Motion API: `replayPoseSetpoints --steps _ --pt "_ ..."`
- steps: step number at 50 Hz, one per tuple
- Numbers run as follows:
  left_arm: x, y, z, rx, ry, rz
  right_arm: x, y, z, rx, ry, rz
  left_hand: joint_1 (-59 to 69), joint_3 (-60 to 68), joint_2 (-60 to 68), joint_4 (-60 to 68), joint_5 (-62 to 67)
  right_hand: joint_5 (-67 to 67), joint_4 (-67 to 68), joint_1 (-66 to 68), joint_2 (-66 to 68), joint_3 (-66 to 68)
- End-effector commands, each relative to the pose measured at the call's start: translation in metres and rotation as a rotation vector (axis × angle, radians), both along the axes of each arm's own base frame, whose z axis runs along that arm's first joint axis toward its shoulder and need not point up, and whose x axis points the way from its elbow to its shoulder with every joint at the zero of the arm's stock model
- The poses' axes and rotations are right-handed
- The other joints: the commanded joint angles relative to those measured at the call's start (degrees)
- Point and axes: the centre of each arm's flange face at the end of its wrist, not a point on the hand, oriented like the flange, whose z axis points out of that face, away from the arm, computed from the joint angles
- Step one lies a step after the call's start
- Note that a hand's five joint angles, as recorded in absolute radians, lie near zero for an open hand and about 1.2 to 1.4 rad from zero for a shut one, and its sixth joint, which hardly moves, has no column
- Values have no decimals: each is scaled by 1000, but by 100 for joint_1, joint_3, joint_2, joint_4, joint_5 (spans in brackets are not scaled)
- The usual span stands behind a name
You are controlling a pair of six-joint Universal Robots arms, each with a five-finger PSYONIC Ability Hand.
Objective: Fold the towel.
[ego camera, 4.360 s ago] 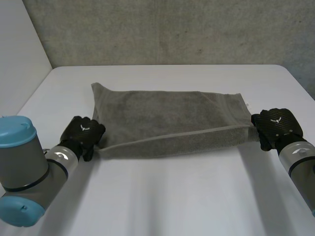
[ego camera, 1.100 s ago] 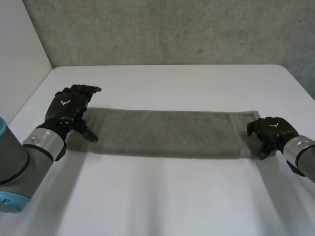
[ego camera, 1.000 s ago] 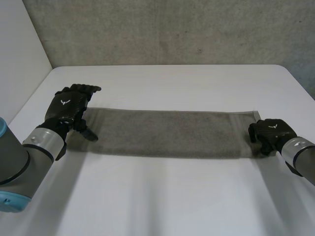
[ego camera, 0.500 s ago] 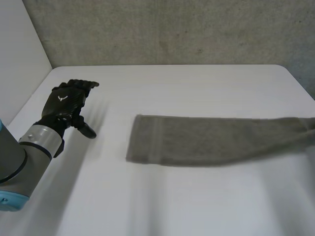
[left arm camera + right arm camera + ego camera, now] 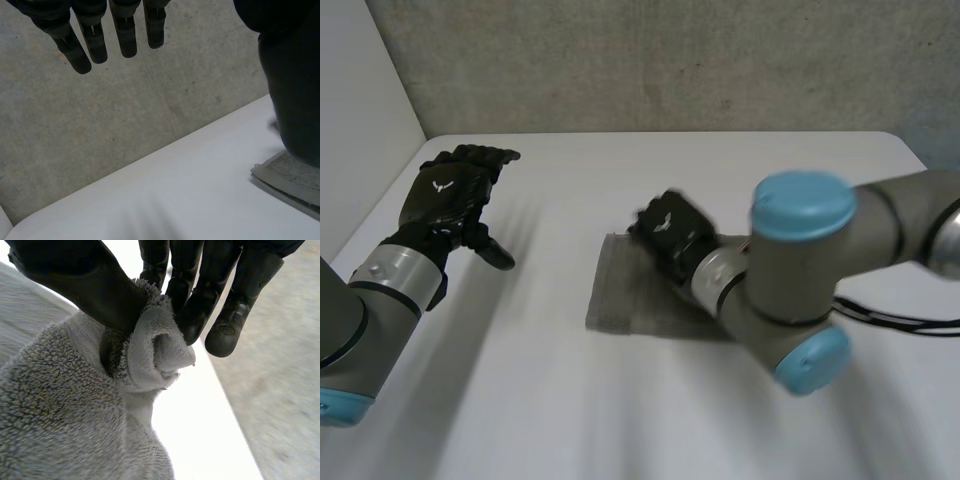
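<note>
The grey towel (image 5: 625, 298) lies mid-table in the head view, and my right arm (image 5: 800, 285) covers much of it. My right hand (image 5: 670, 232) is over the towel near its left end. In the right wrist view its thumb (image 5: 95, 287) and fingers (image 5: 192, 305) pinch a bunched end of the towel (image 5: 150, 355). My left hand (image 5: 450, 195) hangs above the table's far left, apart from the towel. Its fingers (image 5: 100, 42) are straight and hold nothing. A towel corner (image 5: 292, 176) lies beyond its thumb.
A white table (image 5: 620, 420) runs back to a grey concrete wall (image 5: 670, 60), with a white side wall (image 5: 360, 100) at the left. My right arm's blue-capped elbow reaches across the table's right half.
My right hand has swung left across the table, carrying the towel's right end over toward its left end. The left hand has let go and drawn a little further away.
</note>
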Motion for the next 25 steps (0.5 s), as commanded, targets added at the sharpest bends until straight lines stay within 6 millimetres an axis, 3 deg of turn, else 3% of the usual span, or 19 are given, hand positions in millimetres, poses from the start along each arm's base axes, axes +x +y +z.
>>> replayPoseSetpoints --steps 1,5,7,8,10,11,12,16,18,19,25 --pt "-5 -4 4 -22 0 -12 -2 14 -22 57 32 53 -472 -348 -465 -490 -1228 -6637 -6690 -6557 -6496 -6652" --pt "-15 -5 5 -38 4 -41 -10 12 -10 67 1 32 -472 -348 -465 -490 -1228 -6637 -6690 -6557 -6496 -6652" --pt "-30 -3 9 -60 13 -83 -32 -3 13 84 -77 -46 -472 -348 -465 -490 -1228 -6637 -6690 -6557 -6496 -6652" --pt "-31 -3 9 -60 13 -83 -32 -3 13 84 -77 -47 -472 -348 -465 -490 -1228 -6637 -6690 -6557 -6496 -6652" --pt "-48 0 11 -70 20 -129 -61 -19 27 135 -158 -151 -422 -298 -415 -440 -1178 -6637 -6690 -6557 -6496 -6652" --pt "-49 1 11 -70 20 -129 -61 -19 27 136 -159 -151 -422 -297 -414 -439 -1178 -6637 -6690 -6557 -6496 -6652" --pt "-59 4 11 -69 19 -156 -73 -24 29 163 -187 -195 -422 -297 -414 -439 -1178 -6637 -6690 -6557 -6496 -6652" --pt "-78 12 7 -65 21 -207 -95 -27 26 221 -217 -266 -405 -280 -398 -422 -1161 -6637 -6690 -6557 -6496 -6652" --pt "-97 18 -1 -54 18 -258 -117 -26 16 256 -207 -331 -355 -230 -348 -372 -1111 -6637 -6690 -6557 -6496 -6652" --pt "-97 18 -1 -54 18 -258 -118 -26 16 256 -207 -332 -355 -230 -347 -372 -1111 -6637 -6690 -6557 -6496 -6652" --pt "-129 30 -24 -13 2 -319 -147 -19 -14 336 -172 -413 -338 -213 -330 -355 -1094 -6637 -6690 -6557 -6496 -6652"
